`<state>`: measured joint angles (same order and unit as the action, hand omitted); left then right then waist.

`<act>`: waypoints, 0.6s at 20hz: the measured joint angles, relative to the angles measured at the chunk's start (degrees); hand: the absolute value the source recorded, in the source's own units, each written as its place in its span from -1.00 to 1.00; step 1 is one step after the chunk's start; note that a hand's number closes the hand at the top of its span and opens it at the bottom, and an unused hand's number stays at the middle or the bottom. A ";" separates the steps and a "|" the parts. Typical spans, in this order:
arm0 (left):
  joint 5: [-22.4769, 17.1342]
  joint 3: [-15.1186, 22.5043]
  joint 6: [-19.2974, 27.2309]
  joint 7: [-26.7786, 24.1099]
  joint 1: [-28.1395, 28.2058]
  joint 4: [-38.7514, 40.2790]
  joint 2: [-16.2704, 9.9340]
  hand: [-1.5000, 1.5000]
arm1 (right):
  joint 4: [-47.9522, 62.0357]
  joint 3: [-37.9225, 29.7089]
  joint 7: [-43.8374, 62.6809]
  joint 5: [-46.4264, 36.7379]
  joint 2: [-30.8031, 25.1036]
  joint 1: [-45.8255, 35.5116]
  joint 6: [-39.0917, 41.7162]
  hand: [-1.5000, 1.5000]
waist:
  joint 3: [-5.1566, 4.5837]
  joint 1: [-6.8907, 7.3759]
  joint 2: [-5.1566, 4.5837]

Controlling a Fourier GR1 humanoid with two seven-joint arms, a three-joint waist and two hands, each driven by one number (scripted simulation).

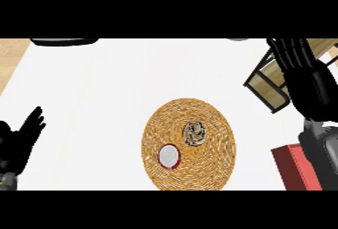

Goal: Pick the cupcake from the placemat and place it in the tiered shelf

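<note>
Two hands | my right hand [310,74] is hanging open, up by the tiered shelf [269,85] | the cupcake [195,133] is sitting down-left of it on the placemat [198,174] | my left hand [23,136] is resting open, farther off

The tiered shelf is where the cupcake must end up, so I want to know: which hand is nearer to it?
Right. The right hand reaches up over the tiered shelf at the upper right, overlapping it. The left hand rests open at the left edge, far across the counter.

Rough woven straw placemat [198,170]
</note>
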<state>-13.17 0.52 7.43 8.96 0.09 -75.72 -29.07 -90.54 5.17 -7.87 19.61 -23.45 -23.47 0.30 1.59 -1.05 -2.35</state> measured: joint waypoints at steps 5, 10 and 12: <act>1.07 0.79 2.40 -1.68 -5.03 -4.74 2.51 0.00 | 3.11 8.04 1.90 0.45 3.08 -2.22 6.96 1.00 | -1.12 2.55 1.39; 1.15 2.32 4.74 -4.30 -8.50 -9.67 7.17 0.00 | 11.84 12.99 5.72 -0.05 8.85 -4.84 7.70 -1.00 | -1.46 3.57 1.68; 1.59 2.63 5.76 -4.33 -8.70 -11.14 8.20 0.00 | 15.90 12.74 4.64 2.38 10.77 -6.12 11.28 -1.00 | -1.48 3.36 1.77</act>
<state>-11.58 3.15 13.19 4.64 -8.61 -86.86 -20.87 -74.65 17.91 -3.23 21.99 -12.68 -29.59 11.58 0.11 2.31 -0.58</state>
